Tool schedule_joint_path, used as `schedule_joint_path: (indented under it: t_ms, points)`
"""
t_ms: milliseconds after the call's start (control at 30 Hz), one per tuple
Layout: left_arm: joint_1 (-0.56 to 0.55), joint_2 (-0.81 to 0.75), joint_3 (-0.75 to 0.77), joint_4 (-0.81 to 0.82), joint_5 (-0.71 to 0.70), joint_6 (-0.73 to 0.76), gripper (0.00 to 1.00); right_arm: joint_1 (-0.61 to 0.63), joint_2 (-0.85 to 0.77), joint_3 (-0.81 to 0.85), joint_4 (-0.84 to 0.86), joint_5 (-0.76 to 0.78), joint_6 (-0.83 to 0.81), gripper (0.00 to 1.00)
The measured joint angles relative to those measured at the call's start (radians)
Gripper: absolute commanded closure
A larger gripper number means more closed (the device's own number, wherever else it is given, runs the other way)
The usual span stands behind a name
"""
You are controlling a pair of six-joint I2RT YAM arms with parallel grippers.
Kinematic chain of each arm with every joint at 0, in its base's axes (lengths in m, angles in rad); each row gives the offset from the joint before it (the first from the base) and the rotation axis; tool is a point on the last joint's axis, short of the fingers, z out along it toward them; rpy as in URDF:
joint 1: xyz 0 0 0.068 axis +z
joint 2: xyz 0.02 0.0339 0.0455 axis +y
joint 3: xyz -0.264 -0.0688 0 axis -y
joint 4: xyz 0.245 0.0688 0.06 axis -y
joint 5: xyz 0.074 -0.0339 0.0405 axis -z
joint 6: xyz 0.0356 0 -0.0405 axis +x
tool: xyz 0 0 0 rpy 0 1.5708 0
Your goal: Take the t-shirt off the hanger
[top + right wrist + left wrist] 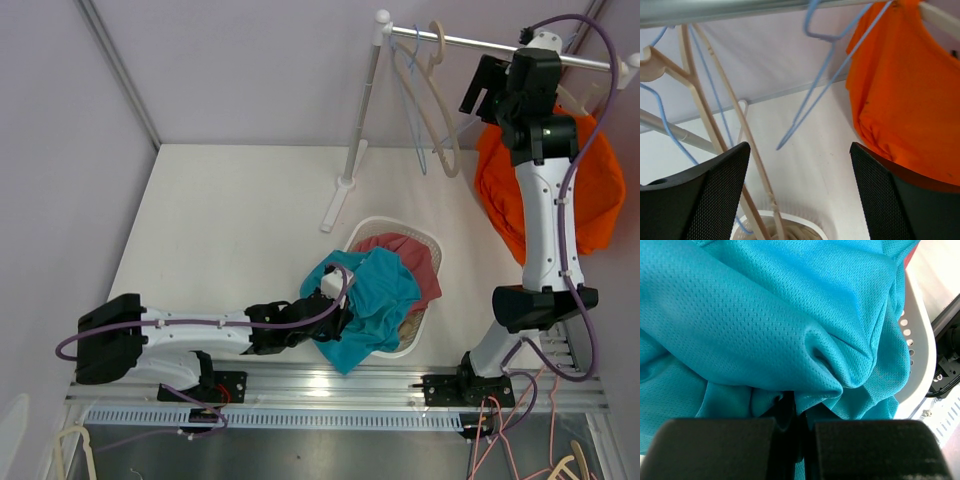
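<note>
An orange t-shirt (600, 190) (905, 90) hangs from the rail (470, 42) at the back right, and the hanger inside it is partly hidden. My right gripper (485, 88) (799, 150) is up at the rail just left of that shirt, open, with nothing between its fingers. A teal t-shirt (370, 300) (765, 315) lies draped over the near rim of the white basket (428, 243). My left gripper (335, 315) (800, 440) is shut on a fold of its fabric.
An empty cream hanger (440, 120) (715, 100) and an empty blue wire hanger (415, 110) (815, 90) hang on the rail left of my right gripper. The rack's white pole (360, 140) stands behind the basket. A red garment (415, 255) lies in the basket.
</note>
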Motion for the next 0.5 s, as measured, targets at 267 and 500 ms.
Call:
schedule_joint_path:
  t_ms: [267, 500]
  points:
    - [-0.002, -0.088, -0.005, -0.035, 0.002, 0.021, 0.01, -0.216, -0.175, -0.034, -0.031, 0.006, 0.005, 0.14]
    - [-0.003, -0.320, 0.097, -0.211, 0.001, 0.063, 0.00, -0.429, -0.203, -0.061, -0.029, -0.099, -0.009, 0.12]
